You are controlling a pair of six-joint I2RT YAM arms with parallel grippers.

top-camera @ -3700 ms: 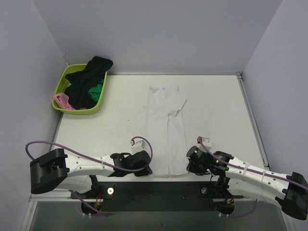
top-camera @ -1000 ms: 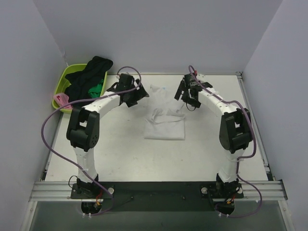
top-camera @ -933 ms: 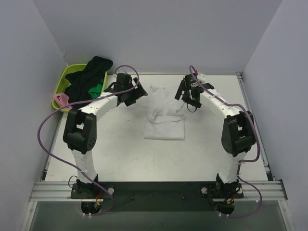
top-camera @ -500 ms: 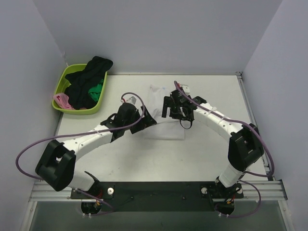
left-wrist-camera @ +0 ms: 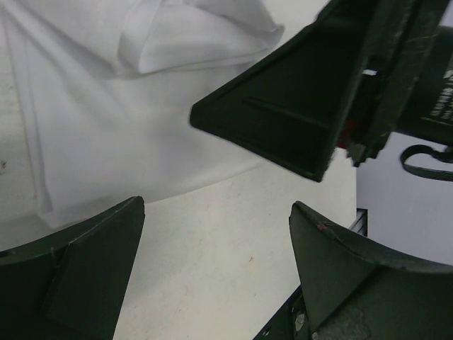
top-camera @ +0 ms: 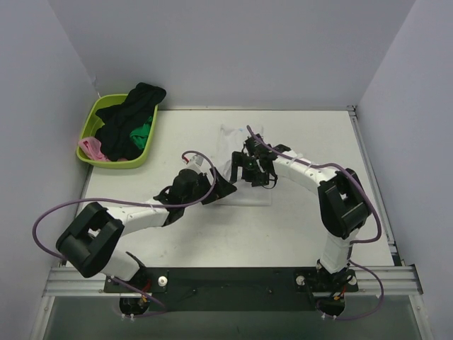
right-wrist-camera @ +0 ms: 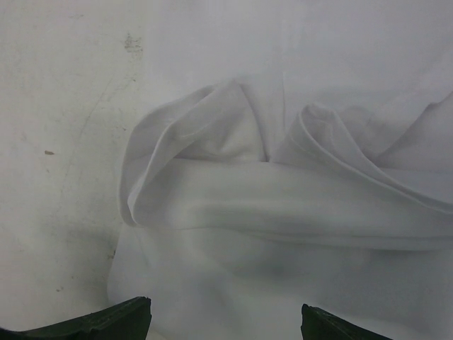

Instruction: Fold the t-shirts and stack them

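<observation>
The white t-shirt [top-camera: 244,197] lies folded in the middle of the table, its upper layer bunched into soft ridges [right-wrist-camera: 283,212]. My right gripper [top-camera: 249,173] hangs open just above the cloth with nothing between its fingers [right-wrist-camera: 223,327]. My left gripper [top-camera: 221,190] is open at the shirt's left near corner. In the left wrist view [left-wrist-camera: 216,273] only bare table lies between its fingers, with the shirt [left-wrist-camera: 106,106] just beyond. Black [top-camera: 131,113], green [top-camera: 144,133] and pink [top-camera: 88,147] t-shirts lie heaped in the basket.
The lime green basket [top-camera: 89,125] stands at the back left corner, against the wall. The two grippers are close together; a dark finger of the right one [left-wrist-camera: 297,120] crosses the left wrist view. A raised rail [top-camera: 371,184] runs along the table's right edge.
The long white shirt now lies folded in half. Over the last second both arms have swung from the shirt's far end back toward the near side, closing in on the folded cloth.
</observation>
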